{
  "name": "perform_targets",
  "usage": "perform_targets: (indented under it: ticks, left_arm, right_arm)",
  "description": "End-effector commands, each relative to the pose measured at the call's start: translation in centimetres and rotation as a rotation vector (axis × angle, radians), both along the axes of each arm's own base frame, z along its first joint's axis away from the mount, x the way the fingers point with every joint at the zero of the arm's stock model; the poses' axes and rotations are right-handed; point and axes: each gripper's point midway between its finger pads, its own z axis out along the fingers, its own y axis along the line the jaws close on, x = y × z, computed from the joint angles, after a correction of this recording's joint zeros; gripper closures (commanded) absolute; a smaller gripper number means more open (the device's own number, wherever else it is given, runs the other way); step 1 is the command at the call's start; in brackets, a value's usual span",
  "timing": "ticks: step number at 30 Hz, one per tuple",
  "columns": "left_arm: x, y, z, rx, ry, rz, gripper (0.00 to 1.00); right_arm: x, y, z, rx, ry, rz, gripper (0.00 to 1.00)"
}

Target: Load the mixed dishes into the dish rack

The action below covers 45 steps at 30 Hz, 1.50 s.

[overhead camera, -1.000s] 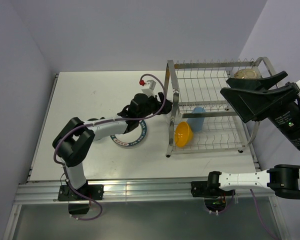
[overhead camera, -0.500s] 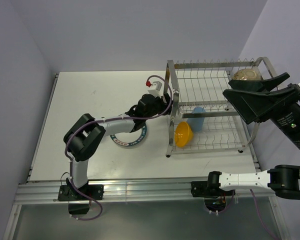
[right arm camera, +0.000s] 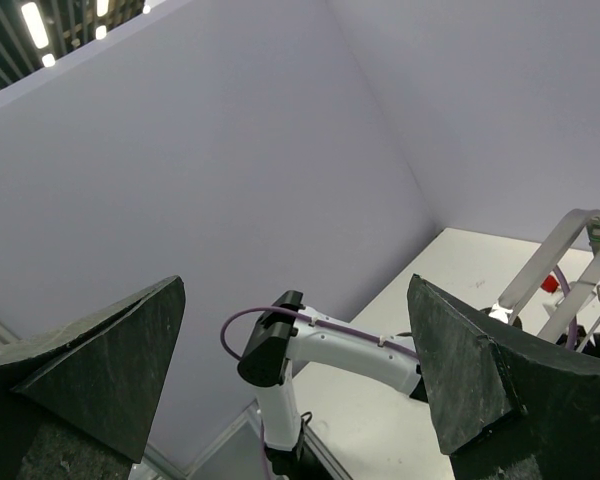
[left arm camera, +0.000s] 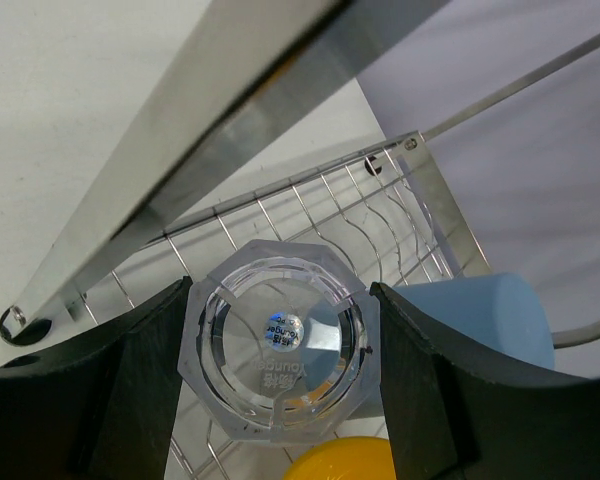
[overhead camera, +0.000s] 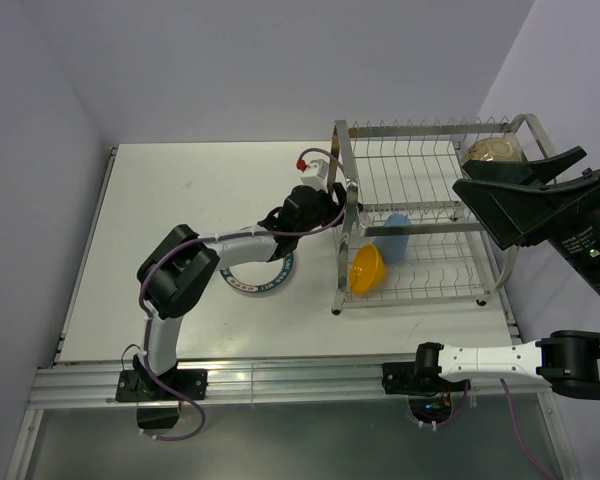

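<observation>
My left gripper (overhead camera: 330,205) is shut on the clear glass (left arm camera: 280,340), whose octagonal base faces the wrist camera between the black fingers (left arm camera: 130,390). The glass sits at the left end of the dish rack (overhead camera: 420,215), just under its steel frame tube (left arm camera: 230,120) and above the lower tier's wires. On that tier the light blue tumbler (overhead camera: 393,237) lies beside the orange bowl (overhead camera: 366,268). The beige bowl (overhead camera: 492,150) rests on the upper tier at the far right. The white plate with teal rim (overhead camera: 265,272) lies on the table, partly under my left arm. My right gripper (overhead camera: 510,200) hangs open high at the right, empty.
The rack stands near the table's right edge, close to the right wall. White tabletop (overhead camera: 180,200) stretches left of the rack. An aluminium rail (overhead camera: 280,380) runs along the near edge. The right wrist view looks across at my left arm (right arm camera: 330,345) and the rack's handle (right arm camera: 570,240).
My left gripper has carried the glass to the right, from beside the rack's left post a little further into the rack's left end. The right gripper has hardly moved.
</observation>
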Motion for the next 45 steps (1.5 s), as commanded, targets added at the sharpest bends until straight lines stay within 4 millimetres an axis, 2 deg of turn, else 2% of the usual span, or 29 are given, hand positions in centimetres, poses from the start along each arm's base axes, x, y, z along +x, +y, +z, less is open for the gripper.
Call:
perform_targets:
  ticks: [1,12,15,18,19,21,22,23,25,27,30,33,40,45]
  left_arm:
    - [1.0,-0.8,3.3,-0.044,-0.078,0.024,0.97]
    - [1.6,-1.4,2.0,0.043,-0.082,0.05,0.93]
    - [1.9,-1.6,1.6,0.067,-0.084,0.056,0.88]
    - [2.1,-1.6,1.3,0.084,-0.078,0.068,0.77]
    - [2.1,-1.5,1.3,0.083,-0.077,0.07,0.63]
    - [2.1,-1.4,1.3,0.083,-0.072,0.08,0.5]
    - [2.1,-1.3,1.4,0.081,-0.073,0.08,0.4]
    - [2.1,-1.3,1.4,0.081,-0.07,0.085,0.38]
    - [1.9,-1.1,1.5,0.076,-0.067,0.086,0.28]
    - [1.8,-1.0,1.6,0.072,-0.064,0.09,0.27]
    - [1.4,-0.8,1.8,0.068,-0.067,0.089,0.19]
    - [1.2,-0.5,1.8,0.071,-0.068,0.093,0.03]
    - [0.6,0.4,2.0,0.06,-0.07,0.107,0.01]
    - [0.2,0.8,3.2,0.024,-0.083,0.107,0.01]
  right_arm:
    - [-0.1,-0.7,0.3,0.018,0.001,-0.005,0.0]
    - [0.1,-0.4,0.0,0.001,-0.001,-0.013,0.0]
    - [0.1,-0.4,-0.1,-0.001,-0.001,-0.012,0.0]
    - [0.1,-0.5,-0.2,-0.001,0.002,-0.016,0.0]
    - [0.1,-0.5,-0.2,-0.001,0.002,-0.014,0.0]
    - [0.1,-0.4,-0.2,-0.004,0.002,-0.014,0.0]
    - [0.1,-0.4,-0.3,-0.004,0.004,-0.014,0.0]
    - [0.1,-0.4,-0.3,-0.003,0.003,-0.014,0.0]
    - [0.0,-0.4,-0.2,0.001,0.001,-0.009,0.0]
    - [0.1,-0.2,-0.2,-0.002,-0.001,-0.007,0.0]
    - [0.0,-0.1,-0.1,-0.001,-0.002,-0.004,0.0]
    - [0.0,0.1,-0.1,-0.001,-0.004,0.003,0.0]
    - [0.0,0.4,-0.2,-0.002,-0.004,0.008,0.0]
    - [0.0,0.7,-0.3,-0.008,-0.003,0.016,0.0]
